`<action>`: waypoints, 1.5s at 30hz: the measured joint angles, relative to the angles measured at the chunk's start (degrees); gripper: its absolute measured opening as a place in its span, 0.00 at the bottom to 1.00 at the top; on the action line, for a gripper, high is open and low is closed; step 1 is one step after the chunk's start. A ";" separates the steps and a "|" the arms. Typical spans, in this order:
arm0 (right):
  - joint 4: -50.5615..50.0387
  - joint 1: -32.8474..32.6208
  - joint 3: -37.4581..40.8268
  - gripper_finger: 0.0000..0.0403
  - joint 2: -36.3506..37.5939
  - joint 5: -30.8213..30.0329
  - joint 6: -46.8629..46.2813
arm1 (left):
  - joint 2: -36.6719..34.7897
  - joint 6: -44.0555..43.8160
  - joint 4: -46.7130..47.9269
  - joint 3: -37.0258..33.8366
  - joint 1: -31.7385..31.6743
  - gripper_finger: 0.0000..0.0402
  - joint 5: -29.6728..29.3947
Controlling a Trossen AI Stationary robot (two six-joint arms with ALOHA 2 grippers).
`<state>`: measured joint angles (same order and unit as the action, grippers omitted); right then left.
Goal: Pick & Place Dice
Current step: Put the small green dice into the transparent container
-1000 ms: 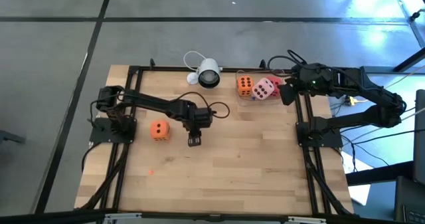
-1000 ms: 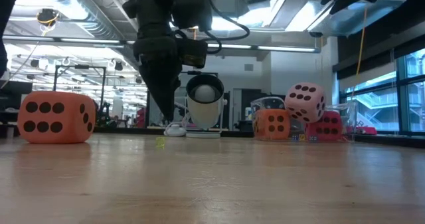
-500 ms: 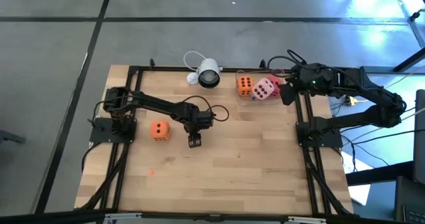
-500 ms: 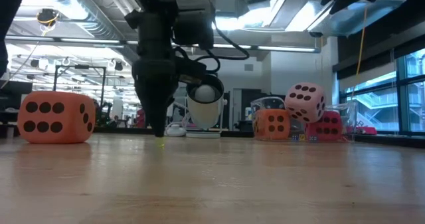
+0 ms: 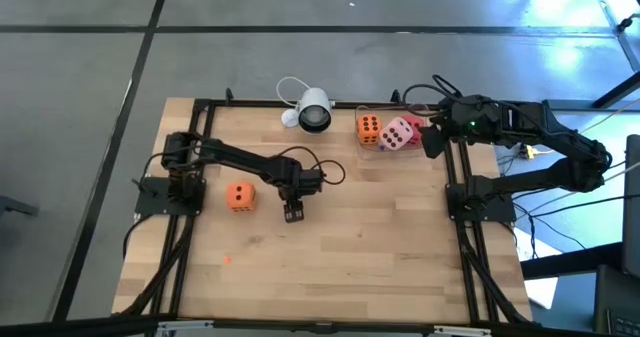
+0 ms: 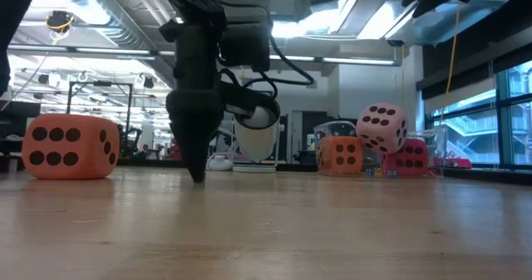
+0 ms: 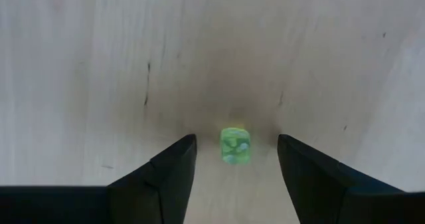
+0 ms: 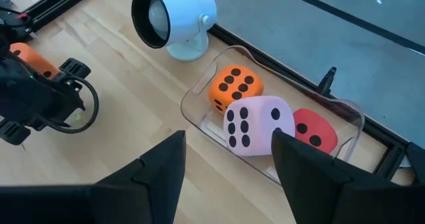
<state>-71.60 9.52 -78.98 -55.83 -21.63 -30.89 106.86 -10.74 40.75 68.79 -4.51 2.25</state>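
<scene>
A tiny green cube (image 7: 234, 145) lies on the bare wood between the fingers of my open left gripper (image 7: 236, 139), which points straight down at mid-table (image 5: 293, 212) (image 6: 197, 174); neither finger touches it. One orange die (image 5: 239, 195) (image 6: 71, 148) sits on the table just left of that gripper. Another orange die (image 8: 236, 86), a pink die (image 8: 257, 123) and a red die (image 8: 315, 131) lie in a clear tray (image 8: 199, 117) at the far right. My open right gripper (image 5: 432, 142) (image 8: 229, 144) hovers beside the tray.
A white round lamp (image 5: 314, 112) (image 8: 172, 18) with its cable stands at the far edge, left of the tray. Black frame rails (image 5: 190, 227) run along the table's left, right and far sides. Bare wood (image 5: 360, 257) stretches across the near half.
My left gripper has come down toward the table, settling upright with its fingers on either side of the tiny green cube. The dice and my right arm have stayed where they were.
</scene>
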 joint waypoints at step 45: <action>21.54 -12.22 0.04 0.55 -3.27 -6.03 27.09 | -18.29 -40.27 -59.66 -0.13 -8.09 0.03 13.24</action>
<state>-50.06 -2.70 -78.94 -59.10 -27.65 -3.80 88.56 -51.01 -18.91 68.66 -12.60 15.48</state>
